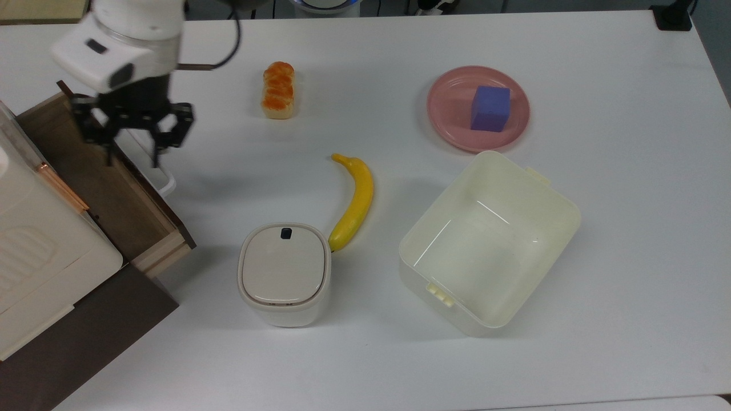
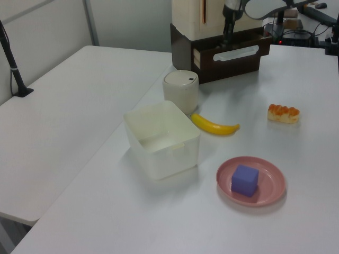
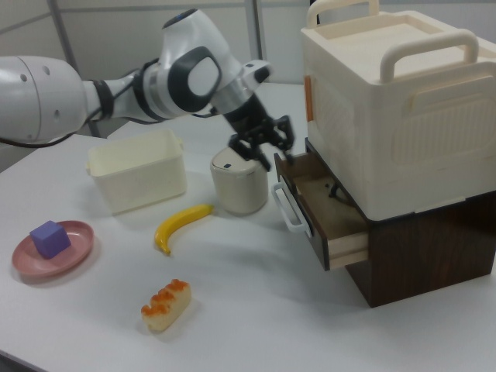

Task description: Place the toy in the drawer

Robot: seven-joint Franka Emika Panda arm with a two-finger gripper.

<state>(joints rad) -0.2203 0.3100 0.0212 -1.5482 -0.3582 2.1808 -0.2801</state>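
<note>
The drawer (image 1: 117, 200) stands pulled out of the dark cabinet at the top view's left, its white handle (image 1: 163, 177) facing the table. In the right view a small dark-and-white shape, the toy (image 3: 335, 191), lies on the drawer's (image 3: 316, 203) bottom close under the cream box. The top view hides the toy. My gripper (image 1: 131, 160) hangs open and empty above the drawer's front panel and handle. It also appears in the right view (image 3: 262, 149) just beside the drawer front (image 3: 298, 213), and over the drawer front (image 2: 233, 55) in the left view (image 2: 228, 30).
A cream storage box (image 1: 34, 245) sits on the cabinet. On the table are a white lidded canister (image 1: 284, 273), a banana (image 1: 355, 200), a bread loaf (image 1: 278, 90), a large cream tub (image 1: 548, 222) and a pink plate (image 1: 448, 111) carrying a purple block (image 1: 490, 108).
</note>
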